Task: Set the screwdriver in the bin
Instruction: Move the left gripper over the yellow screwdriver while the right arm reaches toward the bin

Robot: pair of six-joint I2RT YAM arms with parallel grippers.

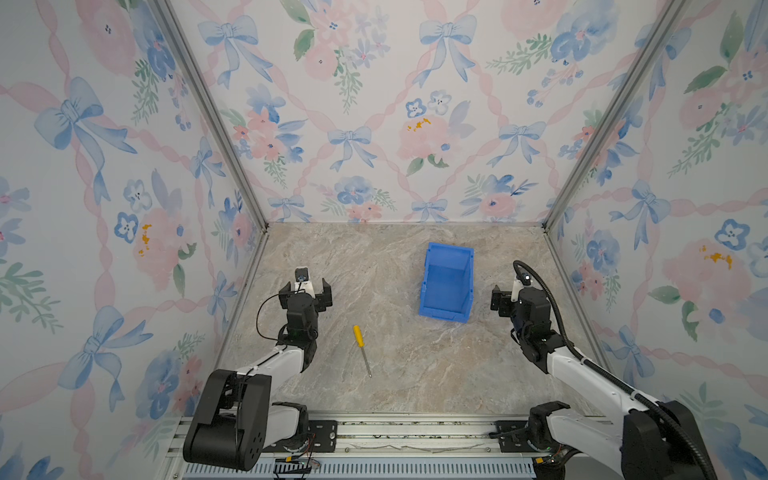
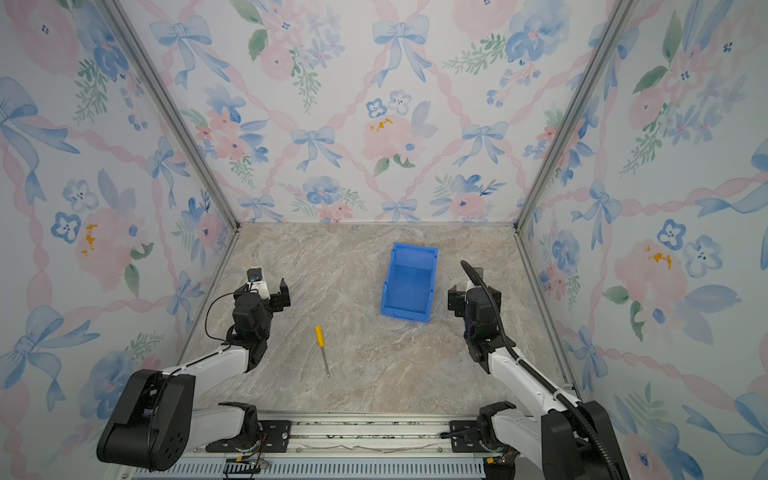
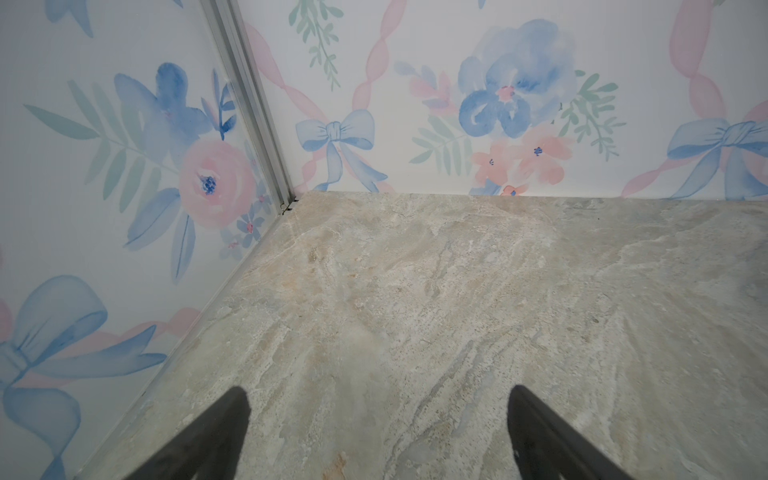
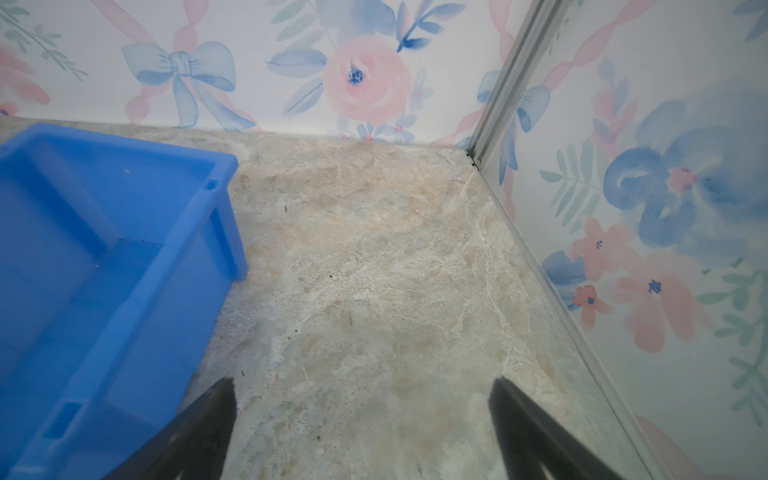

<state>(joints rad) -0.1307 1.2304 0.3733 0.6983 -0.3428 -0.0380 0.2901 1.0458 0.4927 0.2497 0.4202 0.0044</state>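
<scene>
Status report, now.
Left gripper open, empty. Right gripper open, empty. Screwdriver on table, outside bin. Nothing between them.

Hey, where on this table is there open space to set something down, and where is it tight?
Widest bare stretch: the table between the left claw and the bin, back to the rear wall. Also bare: the front strip right of the screwdriver, in front of the bin. Tightest: the gap between the bin's side and the right claw.
</scene>
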